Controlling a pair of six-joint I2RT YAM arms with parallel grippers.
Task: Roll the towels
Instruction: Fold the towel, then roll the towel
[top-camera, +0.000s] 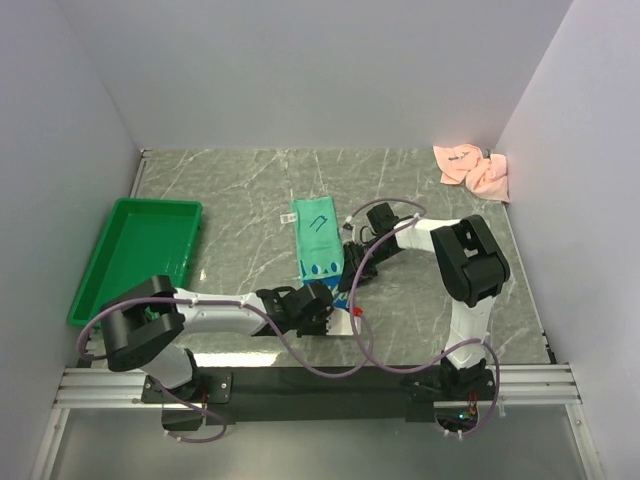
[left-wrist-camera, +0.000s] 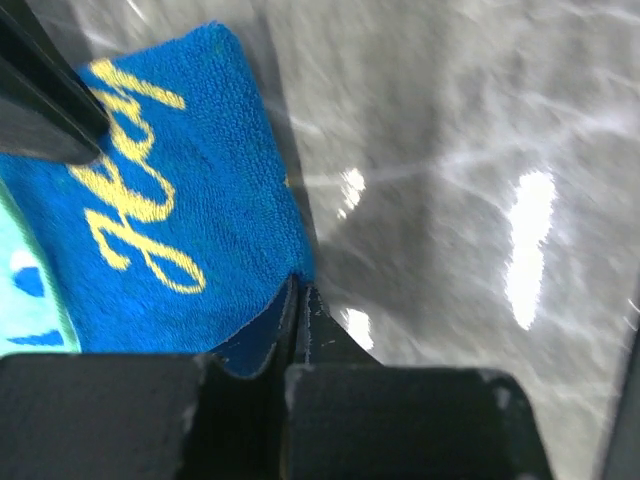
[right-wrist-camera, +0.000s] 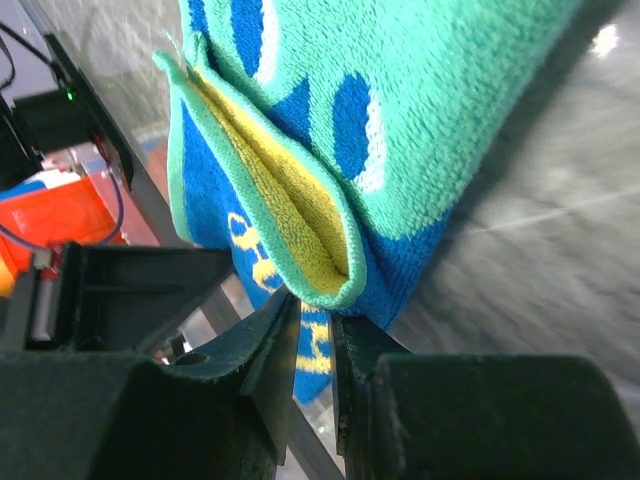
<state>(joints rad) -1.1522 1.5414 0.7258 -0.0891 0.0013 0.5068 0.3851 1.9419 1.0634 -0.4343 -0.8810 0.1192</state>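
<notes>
Terry towel (top-camera: 317, 238), a long teal-and-blue rectangle of looped pile, lies mid-tabletop (top-camera: 240, 190) on veined grey marble. Left end effector (left-wrist-camera: 299, 305) pinches its near blue corner. Right end effector (right-wrist-camera: 312, 318) pinches the folded, yellow-lined edge.

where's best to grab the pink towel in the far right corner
Probably pinch a raised fold near the left end of the pink towel, coming from above: it lies crumpled, and its right end sits against the side wall.
</notes>
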